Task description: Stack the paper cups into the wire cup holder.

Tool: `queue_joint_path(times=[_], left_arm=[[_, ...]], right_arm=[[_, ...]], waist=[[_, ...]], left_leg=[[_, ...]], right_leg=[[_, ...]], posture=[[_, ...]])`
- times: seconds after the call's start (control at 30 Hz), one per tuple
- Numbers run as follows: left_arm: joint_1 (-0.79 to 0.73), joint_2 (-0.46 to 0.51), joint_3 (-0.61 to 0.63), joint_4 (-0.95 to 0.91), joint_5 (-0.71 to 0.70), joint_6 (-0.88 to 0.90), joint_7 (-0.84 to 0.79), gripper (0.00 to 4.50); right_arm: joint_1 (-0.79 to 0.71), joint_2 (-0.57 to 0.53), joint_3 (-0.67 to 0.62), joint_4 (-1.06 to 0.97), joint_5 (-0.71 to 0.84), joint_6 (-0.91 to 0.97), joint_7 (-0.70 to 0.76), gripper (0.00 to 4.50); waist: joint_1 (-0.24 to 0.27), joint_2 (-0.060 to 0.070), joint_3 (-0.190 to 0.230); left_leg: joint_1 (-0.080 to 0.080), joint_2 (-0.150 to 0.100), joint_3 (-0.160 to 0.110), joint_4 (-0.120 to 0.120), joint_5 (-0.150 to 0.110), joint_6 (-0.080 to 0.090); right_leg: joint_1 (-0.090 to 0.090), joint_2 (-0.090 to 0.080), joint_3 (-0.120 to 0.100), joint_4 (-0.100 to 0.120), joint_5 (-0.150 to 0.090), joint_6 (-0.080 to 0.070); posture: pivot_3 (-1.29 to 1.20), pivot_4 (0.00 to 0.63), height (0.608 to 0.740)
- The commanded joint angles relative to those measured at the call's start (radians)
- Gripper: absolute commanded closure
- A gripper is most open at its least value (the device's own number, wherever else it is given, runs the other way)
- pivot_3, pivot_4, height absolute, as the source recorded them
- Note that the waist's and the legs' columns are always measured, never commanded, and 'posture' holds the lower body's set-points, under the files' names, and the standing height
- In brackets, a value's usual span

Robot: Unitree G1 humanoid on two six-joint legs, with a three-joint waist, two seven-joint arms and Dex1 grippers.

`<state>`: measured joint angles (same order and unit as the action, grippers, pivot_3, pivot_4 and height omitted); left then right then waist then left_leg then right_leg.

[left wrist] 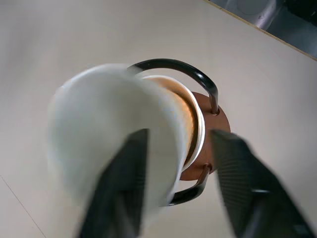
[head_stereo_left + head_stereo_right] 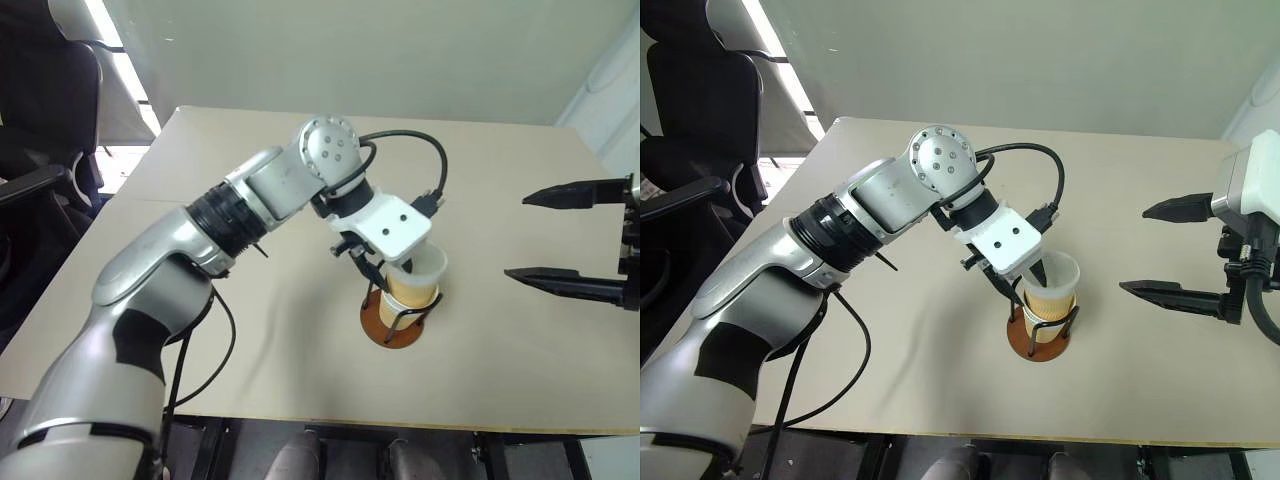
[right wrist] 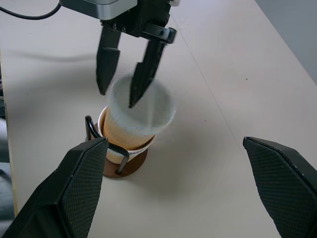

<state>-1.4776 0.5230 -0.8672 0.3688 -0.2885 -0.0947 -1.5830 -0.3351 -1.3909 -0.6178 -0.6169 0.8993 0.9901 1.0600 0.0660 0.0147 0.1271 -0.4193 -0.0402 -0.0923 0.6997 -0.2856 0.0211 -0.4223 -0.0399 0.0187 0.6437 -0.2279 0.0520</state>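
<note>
In the left eye view, the left gripper (image 2: 385, 272) hangs at the centre of the frame over the wire cup holder (image 2: 399, 318), which stands on the desk (image 2: 500, 180) just below centre. A top paper cup (image 2: 415, 277) sits tilted in the holder. At the right edge, the right gripper (image 2: 570, 237) is spread wide and holds nothing.

In the left wrist view, the top cup is blurred at centre-left, with one black finger (image 1: 124, 188) over its mouth and the other beside its wall; the fingers are parted, not pinching. A nested cup (image 1: 190, 124) sits inside the wire loops.

In the right wrist view, the left gripper straddles the blurred cup's rim at upper centre.
</note>
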Motion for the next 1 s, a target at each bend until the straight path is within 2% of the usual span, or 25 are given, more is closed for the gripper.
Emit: queue_joint_path(times=[0.03,0.13,0.33,0.5,0.6,0.8,1.0], left_arm=[[-0.035,-0.017,0.037,0.003,0.000,-0.010,-0.031,1.07],[-0.033,-0.037,0.063,0.018,0.011,-0.006,-0.031,0.03],[-0.030,-0.102,0.236,0.118,0.046,0.053,0.023,0.01],[0.017,-0.040,0.383,0.154,0.063,0.123,0.058,0.01],[0.068,0.012,0.483,0.120,0.035,0.234,0.100,0.01],[0.219,0.071,0.703,0.042,0.003,0.419,0.330,0.01],[0.427,0.100,0.885,-0.077,-0.005,0.544,0.594,0.01]], right_arm=[[-0.008,-0.011,-0.046,0.005,-0.002,0.000,-0.003,0.00],[-0.006,-0.010,-0.046,0.006,-0.003,0.000,-0.001,0.00],[-0.001,0.004,-0.015,0.020,-0.025,-0.030,-0.013,0.00],[0.005,0.035,0.040,0.064,-0.064,-0.082,-0.025,0.00],[-0.018,0.072,0.101,0.111,-0.086,-0.121,-0.051,0.00],[-0.097,0.221,0.250,0.219,-0.137,-0.177,-0.156,0.00],[-0.136,0.364,0.335,0.366,-0.244,-0.226,-0.264,0.00]], waist=[[0.000,0.000,0.000],[0.001,0.000,0.000],[0.000,0.000,0.000],[-0.004,0.000,0.000],[-0.007,0.000,0.000],[-0.009,0.000,0.000],[-0.013,0.000,0.000]], left_leg=[[0.000,0.000,0.000,0.000,0.000,0.000],[0.000,0.000,0.000,0.000,0.000,0.000],[0.000,0.000,0.001,0.000,0.000,0.000],[0.001,0.000,0.002,0.000,0.000,0.000],[0.001,0.000,0.003,0.000,0.000,0.000],[0.001,0.000,0.003,0.002,0.001,0.003],[0.003,0.000,0.005,0.003,0.002,0.004]], right_leg=[[0.000,0.000,0.000,0.000,0.000,0.000],[0.000,0.000,0.000,0.000,0.000,0.000],[0.000,0.000,0.000,0.000,0.000,0.000],[-0.001,0.000,0.002,0.000,0.000,0.000],[-0.001,0.001,0.003,0.000,0.000,0.000],[-0.001,0.001,0.004,0.000,0.001,0.002],[-0.001,0.002,0.005,0.001,0.001,0.002]], posture=[[0.00,0.150,0.740],[0.00,0.150,0.740],[0.00,0.150,0.740],[0.00,0.150,0.740],[0.00,0.150,0.740],[0.00,0.150,0.740],[0.00,0.150,0.740]])
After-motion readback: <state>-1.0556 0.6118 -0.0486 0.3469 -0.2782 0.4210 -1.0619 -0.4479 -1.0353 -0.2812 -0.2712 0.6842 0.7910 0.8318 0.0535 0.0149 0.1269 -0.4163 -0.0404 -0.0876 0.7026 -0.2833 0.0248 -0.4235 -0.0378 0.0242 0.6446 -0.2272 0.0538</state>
